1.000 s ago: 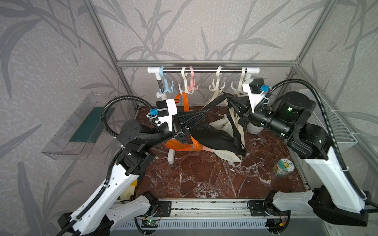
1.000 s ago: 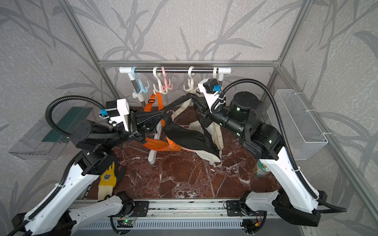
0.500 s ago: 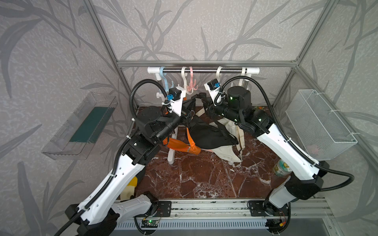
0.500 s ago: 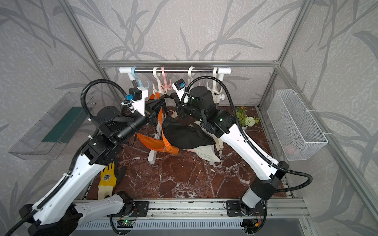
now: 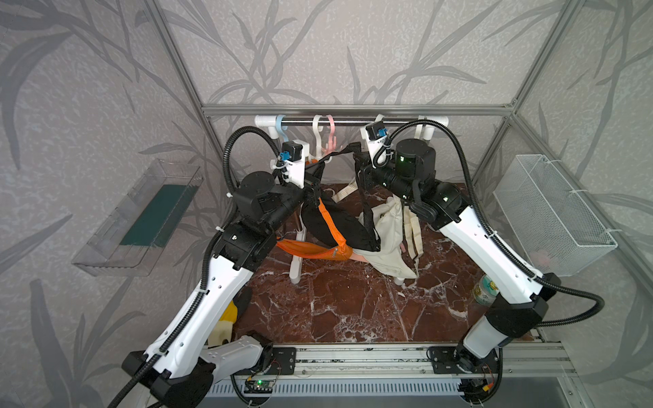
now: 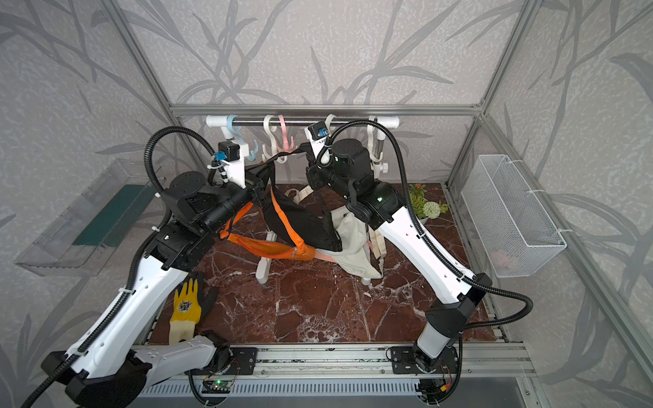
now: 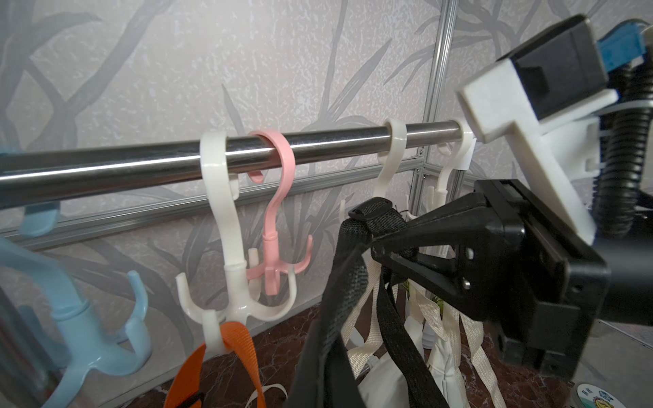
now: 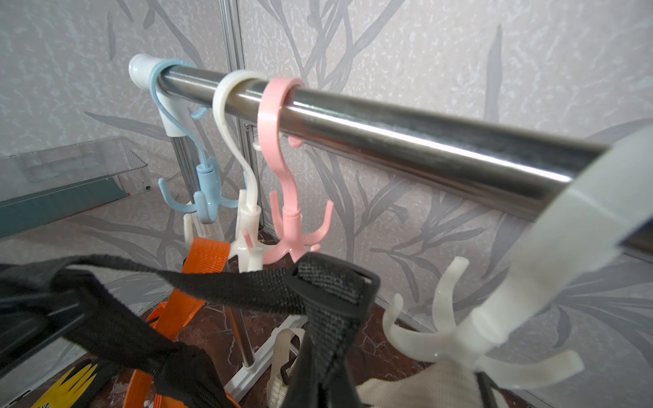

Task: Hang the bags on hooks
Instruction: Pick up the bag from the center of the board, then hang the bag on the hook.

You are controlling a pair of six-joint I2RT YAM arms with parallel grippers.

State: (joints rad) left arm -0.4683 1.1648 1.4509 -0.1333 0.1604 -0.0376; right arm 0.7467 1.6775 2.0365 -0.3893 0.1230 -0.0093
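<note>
The black bag (image 5: 332, 226) hangs below the rail (image 5: 353, 122), its black strap (image 5: 335, 157) pulled taut between my two grippers. My left gripper (image 5: 313, 175) is shut on the strap's left part. My right gripper (image 5: 356, 157) is shut on the strap at its plastic buckle (image 8: 332, 282). The strap runs just below and in front of the empty pink hook (image 5: 331, 141), not on any prong. In the left wrist view the right gripper (image 7: 388, 240) pinches the buckle end beside the pink hook (image 7: 279, 226). My own jaws are hidden behind webbing in both wrist views.
An orange bag (image 5: 311, 251) hangs from the white hook (image 7: 226, 247) beside the pink one. A cream bag (image 5: 387, 226) hangs from another white hook (image 8: 459, 335). A blue hook (image 8: 205, 197) is at the rail's left end. Nearby are a wire basket (image 5: 551, 219), a clear tray (image 5: 141, 219), a yellow glove (image 6: 185, 307) and a can (image 5: 486, 291).
Both arms have carried the strap down and back toward the rail. The strap now sits at the height of the pink hook's prongs, and the bag's body has shifted left and back with it.
</note>
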